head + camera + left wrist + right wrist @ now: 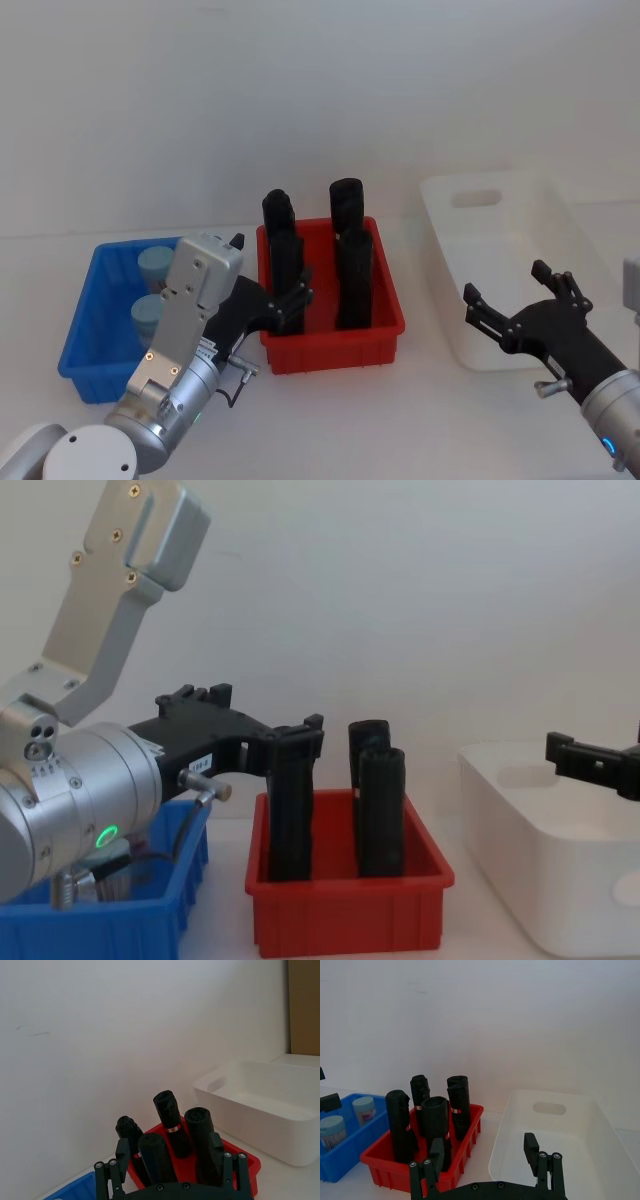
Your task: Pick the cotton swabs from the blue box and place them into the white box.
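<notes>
Two cotton swabs jars with pale blue lids (pixel 157 264) (pixel 147 314) stand in the blue box (pixel 88 335) at the left; the right wrist view has them too (pixel 364 1109) (pixel 332 1131). The white box (pixel 441 250) lies at the right with nothing visible in it. My left gripper (pixel 270 278) hangs open and holds nothing, just right of the blue box at the red bin's near left corner, and faces the black cylinders (pixel 170 1160). My right gripper (pixel 517 287) is open and holds nothing, above the white box's near rim (pixel 483 1152).
A red bin (pixel 330 346) with several tall black cylinders (pixel 347 203) stands between the two boxes. My left arm's silver wrist link (pixel 195 290) covers the blue box's right side. A plain white wall rises close behind the table.
</notes>
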`<state>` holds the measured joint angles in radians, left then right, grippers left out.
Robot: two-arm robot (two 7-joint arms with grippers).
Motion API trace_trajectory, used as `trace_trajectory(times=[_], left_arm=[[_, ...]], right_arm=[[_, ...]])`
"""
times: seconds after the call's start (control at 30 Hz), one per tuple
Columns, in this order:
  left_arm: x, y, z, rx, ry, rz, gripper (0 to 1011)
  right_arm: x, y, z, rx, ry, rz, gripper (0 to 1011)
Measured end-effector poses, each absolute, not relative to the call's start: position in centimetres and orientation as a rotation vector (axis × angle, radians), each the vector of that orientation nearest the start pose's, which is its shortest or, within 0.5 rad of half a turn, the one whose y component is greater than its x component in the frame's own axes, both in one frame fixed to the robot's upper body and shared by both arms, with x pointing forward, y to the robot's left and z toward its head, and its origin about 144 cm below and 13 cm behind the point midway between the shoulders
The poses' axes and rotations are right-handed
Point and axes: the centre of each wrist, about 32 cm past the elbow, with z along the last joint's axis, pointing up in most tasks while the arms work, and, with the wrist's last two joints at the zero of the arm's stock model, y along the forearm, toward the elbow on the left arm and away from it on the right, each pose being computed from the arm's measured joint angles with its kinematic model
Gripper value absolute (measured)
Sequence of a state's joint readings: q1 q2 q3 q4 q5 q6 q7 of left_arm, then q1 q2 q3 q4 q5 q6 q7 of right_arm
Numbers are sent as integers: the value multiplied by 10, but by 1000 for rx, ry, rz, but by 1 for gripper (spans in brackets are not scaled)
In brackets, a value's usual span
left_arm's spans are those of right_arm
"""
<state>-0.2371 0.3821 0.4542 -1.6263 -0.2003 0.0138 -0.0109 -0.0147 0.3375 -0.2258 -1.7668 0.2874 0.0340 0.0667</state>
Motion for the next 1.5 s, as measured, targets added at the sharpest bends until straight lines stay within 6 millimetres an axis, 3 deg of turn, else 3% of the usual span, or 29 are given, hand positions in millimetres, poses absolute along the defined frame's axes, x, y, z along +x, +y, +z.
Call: trace_trajectory(times=[1.5], left_arm=[[492, 198, 1204, 61, -268, 1124, 1004]], right_arm=[[443, -237, 1189, 26, -75, -1230, 1003]])
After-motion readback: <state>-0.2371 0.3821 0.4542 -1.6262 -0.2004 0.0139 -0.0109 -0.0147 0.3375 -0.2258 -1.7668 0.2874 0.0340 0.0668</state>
